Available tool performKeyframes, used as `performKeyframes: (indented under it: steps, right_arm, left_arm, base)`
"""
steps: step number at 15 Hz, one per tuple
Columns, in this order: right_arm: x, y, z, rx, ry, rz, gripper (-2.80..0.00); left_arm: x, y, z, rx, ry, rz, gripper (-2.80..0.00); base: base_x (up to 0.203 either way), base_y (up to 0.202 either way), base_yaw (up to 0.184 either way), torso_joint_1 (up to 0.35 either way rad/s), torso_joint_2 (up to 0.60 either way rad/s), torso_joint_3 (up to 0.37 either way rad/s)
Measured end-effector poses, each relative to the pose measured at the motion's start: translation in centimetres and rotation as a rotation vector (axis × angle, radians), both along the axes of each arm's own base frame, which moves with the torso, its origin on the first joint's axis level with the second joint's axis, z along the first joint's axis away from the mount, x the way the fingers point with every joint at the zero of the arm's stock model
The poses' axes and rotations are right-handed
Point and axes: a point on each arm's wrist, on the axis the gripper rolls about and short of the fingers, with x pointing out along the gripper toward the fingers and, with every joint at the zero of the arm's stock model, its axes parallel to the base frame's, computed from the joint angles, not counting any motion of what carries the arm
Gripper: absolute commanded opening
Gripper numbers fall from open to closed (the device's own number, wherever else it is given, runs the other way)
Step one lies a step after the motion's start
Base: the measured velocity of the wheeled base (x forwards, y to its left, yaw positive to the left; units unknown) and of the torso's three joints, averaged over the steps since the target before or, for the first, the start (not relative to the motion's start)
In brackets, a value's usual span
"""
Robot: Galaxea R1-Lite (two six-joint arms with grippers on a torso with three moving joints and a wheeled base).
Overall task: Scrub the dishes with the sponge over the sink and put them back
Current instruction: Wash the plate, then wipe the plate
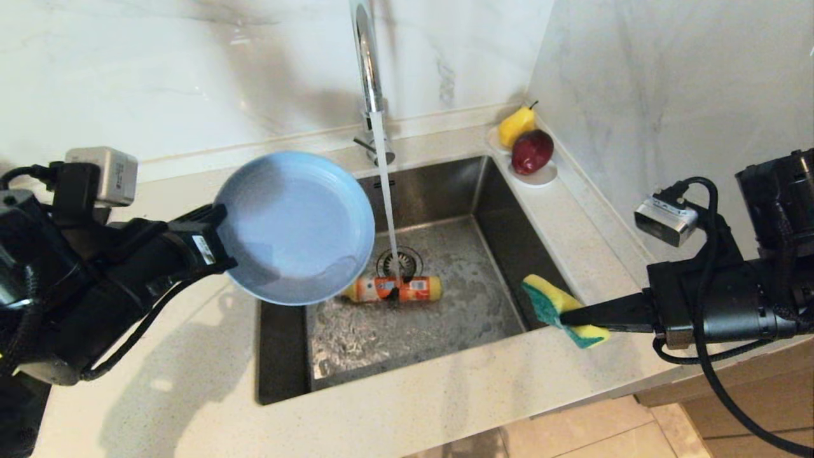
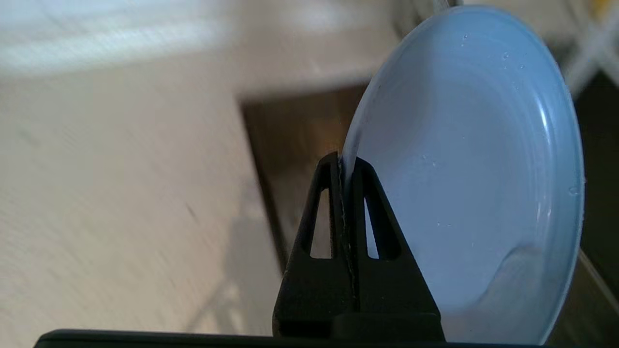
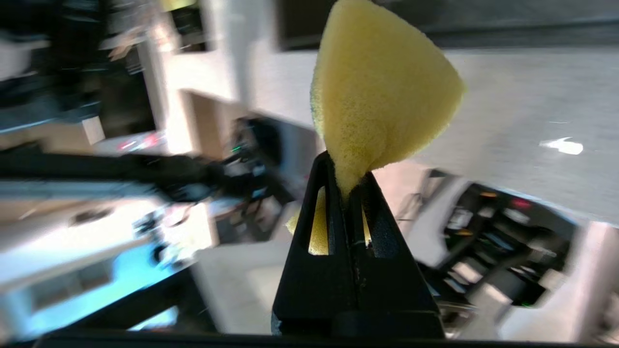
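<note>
Both hands grip: left hand [image 1: 219, 238] pinches the grey-blue plate [image 1: 296, 226] rim over the sink [image 1: 283, 362] edge; right hand [image 1: 566, 316] clamps the sponge [image 1: 559, 308] at the opposite edge.

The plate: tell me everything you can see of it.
The plate is round, wide and shallow, pale grey-blue with a raised rim, and looks like smooth plastic or glazed ware. A few droplets dot its face. It is tilted steeply, face toward the camera, above the sink's left edge, beside the water stream. The left gripper is shut on its rim.
</note>
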Motion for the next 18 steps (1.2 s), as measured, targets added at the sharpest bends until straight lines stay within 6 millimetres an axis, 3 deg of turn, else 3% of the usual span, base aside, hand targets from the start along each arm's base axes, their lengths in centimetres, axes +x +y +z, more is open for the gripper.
performKeyframes:
  steps: [5,9,13,18]
  right_arm:
    - [-1.1,0.9,2.7,0.08,-0.014,0.085,-2.8]
    - [-2.0,2.7,4.1,0.083,-0.01,0.168,-2.8]
    - [-1.6,5.2,3.9,0.058,0.031,0.241,-2.8]
    - [0.1,8.4,3.8,0.036,0.066,0.298,-2.8]
  left_arm:
    - [-2.1,-0.5,-0.3,-0.013,0.194,-0.241,-2.8]
    - [-2.8,-2.1,0.2,-0.017,0.202,-0.337,-2.8]
    - [-1.9,-3.5,0.6,-0.019,0.191,-0.353,-2.8]
    - [0.2,-5.7,0.6,-0.02,0.173,-0.303,-2.8]
  base:
    - [0.0,0.0,0.0,0.0,0.0,0.0]
    - [0.0,0.0,0.0,0.0,0.0,0.0]
    - [0.0,0.0,0.0,0.0,0.0,0.0]
    - [0.0,0.0,0.0,0.0,0.0,0.0]
